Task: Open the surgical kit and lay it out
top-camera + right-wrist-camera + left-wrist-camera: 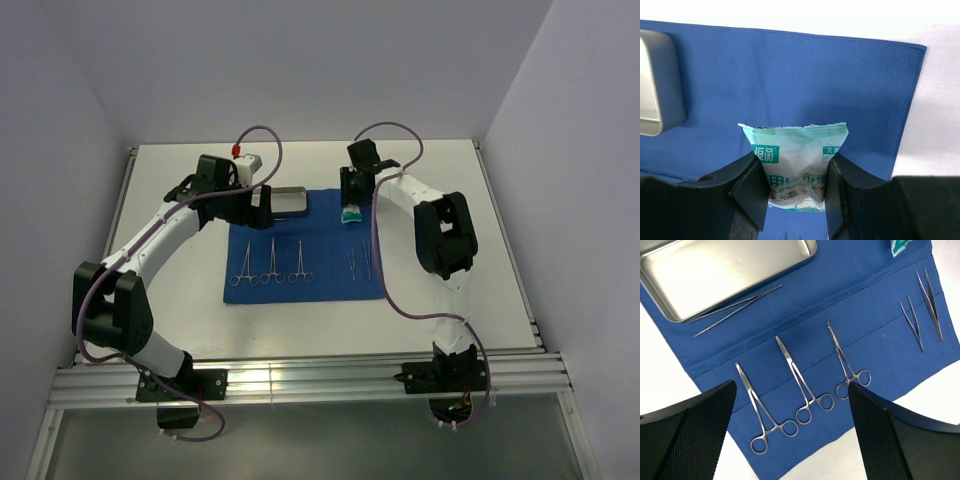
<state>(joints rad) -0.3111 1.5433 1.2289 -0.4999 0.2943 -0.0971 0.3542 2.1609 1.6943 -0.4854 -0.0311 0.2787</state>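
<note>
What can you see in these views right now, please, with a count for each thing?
table: one, white, under everything
cloth: one, royal blue, spread flat
tray: one, steel, at the cloth's far left corner
clamps: three, steel, ring-handled, in a row on the cloth
tweezers: three, steel; one beside the tray, two right of the clamps
packet: one, white-green, upright at the cloth's far edge
left gripper: one, black, open above the clamps
right gripper: one, black, closed on the packet

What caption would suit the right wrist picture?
Right gripper pinching a white-green packet over the blue cloth, steel tray at left.
</note>
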